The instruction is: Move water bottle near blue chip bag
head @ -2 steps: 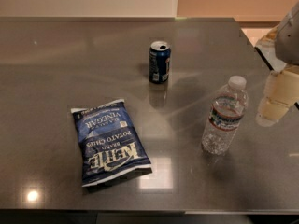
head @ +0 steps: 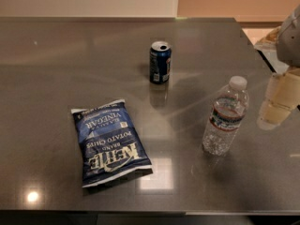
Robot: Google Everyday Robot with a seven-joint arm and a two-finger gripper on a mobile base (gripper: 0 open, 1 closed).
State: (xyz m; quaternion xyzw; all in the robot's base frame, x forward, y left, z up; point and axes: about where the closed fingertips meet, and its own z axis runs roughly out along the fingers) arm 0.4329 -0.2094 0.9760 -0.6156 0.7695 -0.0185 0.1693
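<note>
The water bottle stands upright on the right part of the grey table, clear and ribbed with a white cap and a red, white and blue label band. The blue chip bag lies flat at the front left, its white lettering upside down to the camera. My gripper hangs at the right edge of the view, just right of the bottle and apart from it, with pale cream fingers pointing down.
A short dark blue soda can stands upright at the middle back, between bag and bottle. The table's right edge runs close behind the gripper. A pale wall lies behind the table.
The gripper has shifted slightly, staying beside the bottle. The bottle, bag and can have not moved.
</note>
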